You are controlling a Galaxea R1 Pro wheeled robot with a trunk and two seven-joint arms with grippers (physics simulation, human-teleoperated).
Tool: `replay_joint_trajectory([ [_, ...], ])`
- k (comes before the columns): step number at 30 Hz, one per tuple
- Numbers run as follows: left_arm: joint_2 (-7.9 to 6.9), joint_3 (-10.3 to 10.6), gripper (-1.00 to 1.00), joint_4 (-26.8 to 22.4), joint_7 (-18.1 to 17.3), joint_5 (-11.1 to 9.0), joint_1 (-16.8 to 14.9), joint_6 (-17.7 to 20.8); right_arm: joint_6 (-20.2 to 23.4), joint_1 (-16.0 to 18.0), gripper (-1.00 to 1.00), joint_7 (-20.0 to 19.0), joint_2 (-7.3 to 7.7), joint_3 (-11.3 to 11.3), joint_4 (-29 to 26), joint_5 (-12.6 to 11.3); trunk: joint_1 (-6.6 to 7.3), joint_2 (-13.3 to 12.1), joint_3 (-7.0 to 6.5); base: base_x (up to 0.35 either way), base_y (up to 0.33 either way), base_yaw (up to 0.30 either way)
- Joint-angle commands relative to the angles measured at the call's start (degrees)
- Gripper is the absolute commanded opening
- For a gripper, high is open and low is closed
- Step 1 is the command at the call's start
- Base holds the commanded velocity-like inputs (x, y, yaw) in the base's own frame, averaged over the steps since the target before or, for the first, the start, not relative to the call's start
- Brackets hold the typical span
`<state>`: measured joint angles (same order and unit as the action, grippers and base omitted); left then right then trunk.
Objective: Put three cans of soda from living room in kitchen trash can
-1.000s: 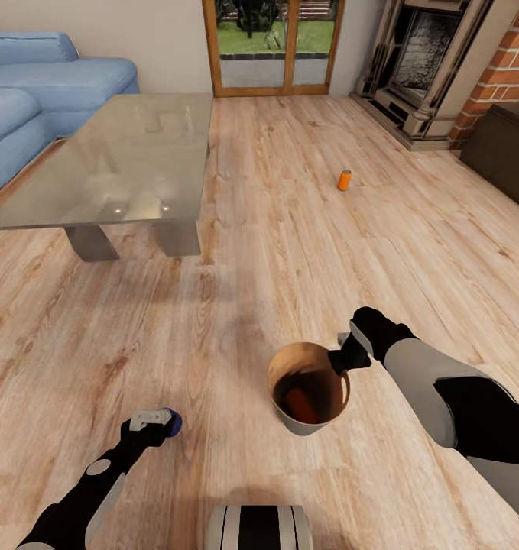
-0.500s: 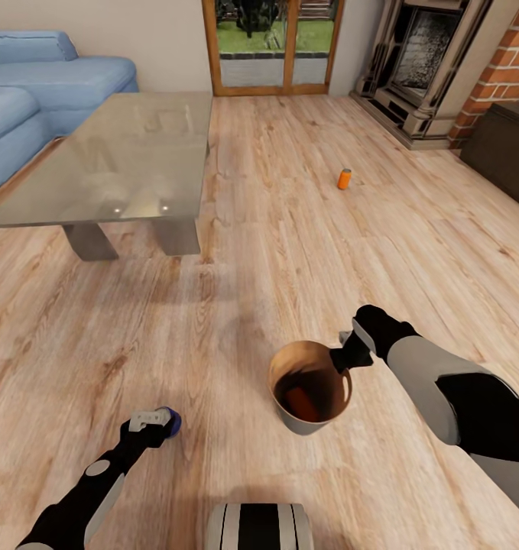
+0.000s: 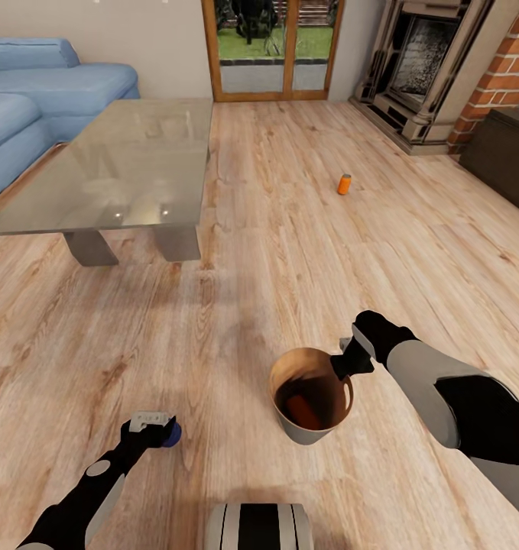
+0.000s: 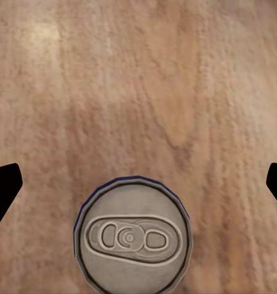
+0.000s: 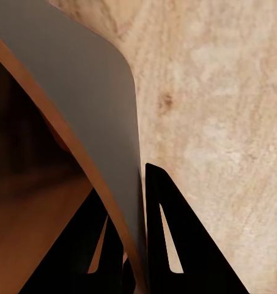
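In the head view my right gripper (image 3: 343, 359) pinches the rim of the tash can (image 3: 311, 428), which is in the lower middle of the frame over the wood floor (image 3: 290, 252); one orange can (image 3: 308, 411) lies inside it. A second orange can (image 3: 344, 183) stands on the floor in the upper right, well apart from me, near the fireplace (image 3: 420, 69). My left gripper (image 3: 154, 425) is at the lower left and the blue can (image 3: 172, 434) is just beside its tip, but from here I cannot tell if it is held. In the left wrist view I look down on the blue can's lid (image 4: 132, 239); both fingers (image 4: 3, 184) are at the frame edges, wide open and apart from the can. I judge the can is light, thin-walled and smooth, so I would take it at the middle of its side, with gentle force. In the right wrist view the fingers (image 5: 166, 245) are closed on the bin's thin wall (image 5: 83, 110), one on each face. The bin seems stiff and light, but a hold on one rim point may let it swing.
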<state>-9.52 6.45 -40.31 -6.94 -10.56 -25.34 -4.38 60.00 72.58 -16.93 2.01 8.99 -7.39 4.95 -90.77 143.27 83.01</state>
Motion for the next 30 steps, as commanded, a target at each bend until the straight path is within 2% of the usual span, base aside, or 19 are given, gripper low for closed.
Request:
replay_joint_trajectory([
  [1,0.02,0.05,1.00,0.04,0.00,0.00,-0.06,-0.01,0.00,-0.06,-1.00,0.41,-0.46,-2.61,-2.23,1.29,-0.93,-0.01,0.03,0.003,0.000,0.000],
  [25,0.03,0.05,1.00,0.06,0.00,0.01,-0.06,-0.07,0.00,1.27,-1.00,0.41,-0.67,-2.58,-2.19,1.20,-0.93,-0.01,0.03,0.000,0.000,0.000],
  [30,0.03,0.05,1.00,0.07,-0.05,0.19,-0.06,0.00,0.00,1.29,-1.00,0.41,-0.63,-2.58,-2.17,1.20,-0.03,-1.62,-0.91,0.000,0.000,0.000],
])
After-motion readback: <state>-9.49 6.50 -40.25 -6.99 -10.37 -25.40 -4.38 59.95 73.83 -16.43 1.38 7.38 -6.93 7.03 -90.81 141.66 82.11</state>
